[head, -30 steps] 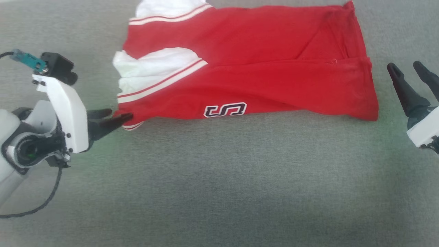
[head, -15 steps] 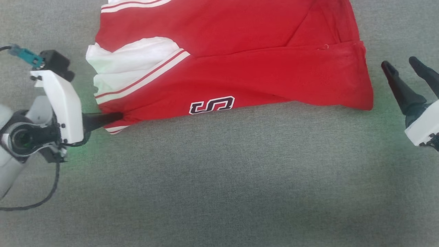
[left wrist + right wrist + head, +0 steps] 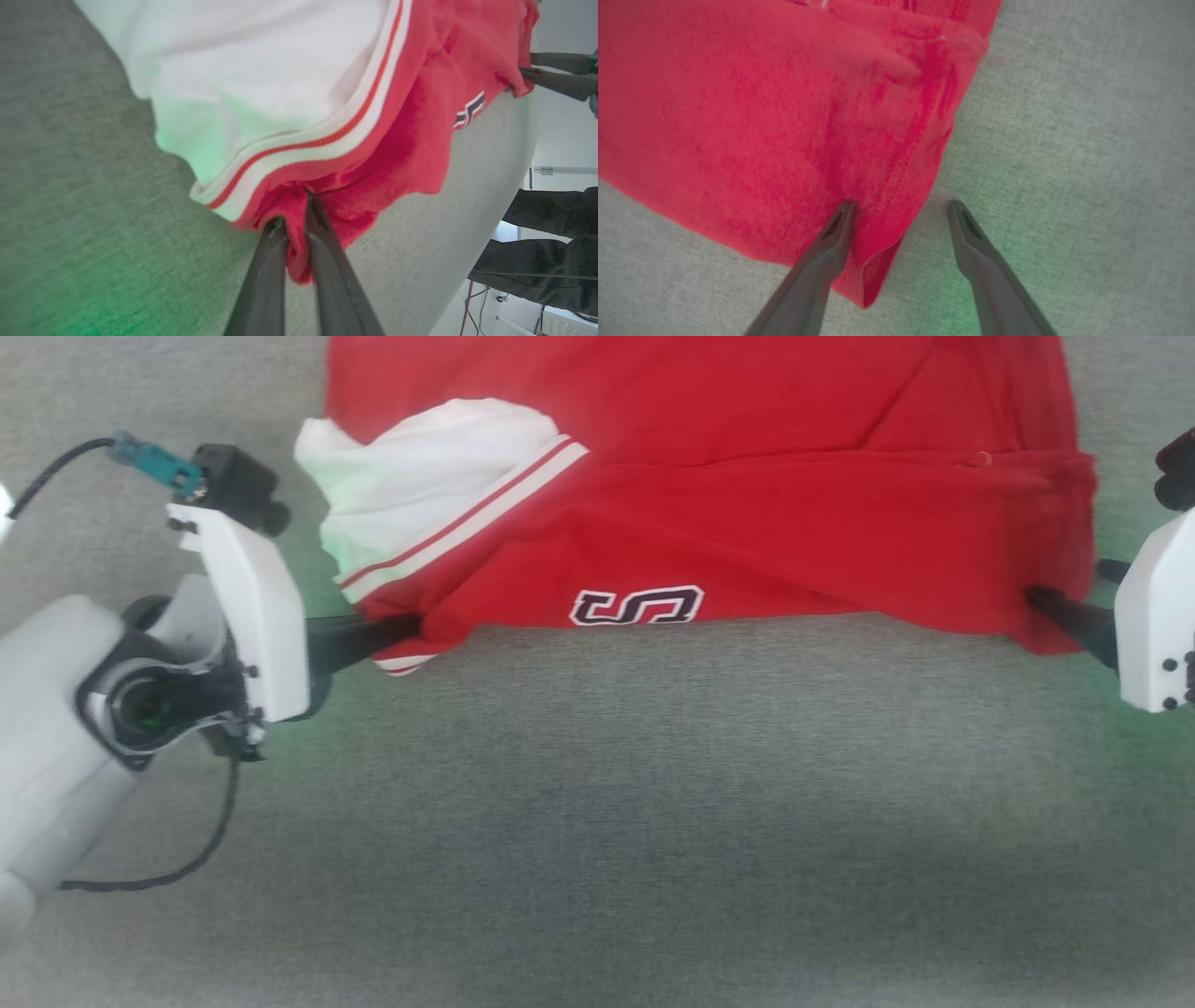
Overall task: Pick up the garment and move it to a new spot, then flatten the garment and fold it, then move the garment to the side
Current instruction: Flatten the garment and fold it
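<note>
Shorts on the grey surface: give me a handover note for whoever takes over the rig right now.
Left gripper: shut on the shorts' near left corner.
Right gripper: open, straddling the near right corner, one finger on the fabric, the other over the grey surface.
Shorts: spread sideways on the surface, white panel bunched at the left end.
Done: left corner gripped, shorts roughly laid out.
Left: close the right gripper on its corner, flatten, fold, move aside.
</note>
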You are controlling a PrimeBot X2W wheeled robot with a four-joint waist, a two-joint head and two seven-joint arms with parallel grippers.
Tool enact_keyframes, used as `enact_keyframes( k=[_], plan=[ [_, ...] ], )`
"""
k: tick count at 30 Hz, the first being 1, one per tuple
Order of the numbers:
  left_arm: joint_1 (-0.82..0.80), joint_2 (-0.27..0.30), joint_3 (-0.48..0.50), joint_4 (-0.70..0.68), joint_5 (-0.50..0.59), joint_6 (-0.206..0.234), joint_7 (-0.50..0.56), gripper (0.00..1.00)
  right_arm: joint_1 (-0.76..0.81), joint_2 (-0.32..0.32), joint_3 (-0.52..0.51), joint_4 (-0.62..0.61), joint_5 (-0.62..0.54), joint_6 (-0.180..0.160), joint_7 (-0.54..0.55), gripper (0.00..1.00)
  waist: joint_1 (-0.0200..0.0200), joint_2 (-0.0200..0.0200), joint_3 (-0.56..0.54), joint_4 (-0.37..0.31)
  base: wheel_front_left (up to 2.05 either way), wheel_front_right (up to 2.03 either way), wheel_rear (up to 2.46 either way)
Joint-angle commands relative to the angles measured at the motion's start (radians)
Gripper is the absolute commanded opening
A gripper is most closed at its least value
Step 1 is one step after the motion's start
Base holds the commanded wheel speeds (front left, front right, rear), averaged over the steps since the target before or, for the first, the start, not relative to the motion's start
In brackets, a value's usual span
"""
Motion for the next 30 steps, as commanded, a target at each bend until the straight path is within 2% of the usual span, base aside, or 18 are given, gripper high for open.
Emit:
enact_keyframes(
  k=[1, 2, 4, 12, 18, 24, 29, 30],
  plan=[
    [0.024, -0.033, -0.022, -0.004, 0.018, -0.001, -0.001, 0.0, 0.008, 0.0, 0.011, 0.022, -0.01, 0.0, 0.042, 1.0, 0.0, -0.0001, 0.007, 0.018, 0.0, 0.0, 0.0],
    [0.026, -0.038, -0.021, -0.006, 0.021, -0.001, -0.008, 0.0, 0.011, 0.003, 0.014, 0.022, -0.008, 0.0, 0.066, 0.96, 0.0, -0.0001, 0.006, 0.023, 0.0, 0.0, 0.0],
    [0.037, -0.046, -0.02, -0.011, 0.023, -0.001, -0.03, 0.0, 0.026, 0.016, 0.001, 0.0, 0.004, 0.0, 0.089, 0.0, 0.0, -0.0001, 0.0, 0.036, 0.0, 0.0, 0.0],
    [0.095, 0.012, -0.002, -0.082, 0.028, -0.001, -0.1, 0.0, 0.105, -0.016, -0.053, -0.058, 0.024, 0.0, 0.045, 0.0, 0.0, -0.0001, -0.076, 0.048, 0.0, 0.0, 0.0],
    [0.198, 0.12, -0.002, -0.231, 0.017, -0.001, -0.153, 0.0, 0.254, -0.064, -0.091, -0.145, 0.072, 0.0, 0.071, 0.0, 0.0, -0.0001, -0.142, 0.052, 0.0, 0.0, 0.0],
    [0.313, 0.207, -0.017, -0.367, 0.027, -0.002, -0.227, 0.0, 0.431, -0.103, -0.153, -0.253, 0.113, 0.0, 0.088, 0.0, 0.0, -0.0001, -0.161, 0.052, 0.0, 0.0, 0.0],
    [0.367, 0.228, -0.02, -0.383, 0.026, -0.002, -0.28, 0.0, 0.489, -0.067, -0.194, -0.296, 0.105, 0.0, 0.039, 0.0, 0.0, -0.0001, -0.167, 0.044, 0.0, 0.0, 0.0],
    [0.37, 0.226, -0.018, -0.379, 0.026, -0.002, -0.289, 0.0, 0.489, -0.062, -0.201, -0.298, 0.096, 0.0, 0.024, 0.16, 0.0, -0.0001, -0.168, 0.043, 0.0, 0.0, 0.0]
  ],
)
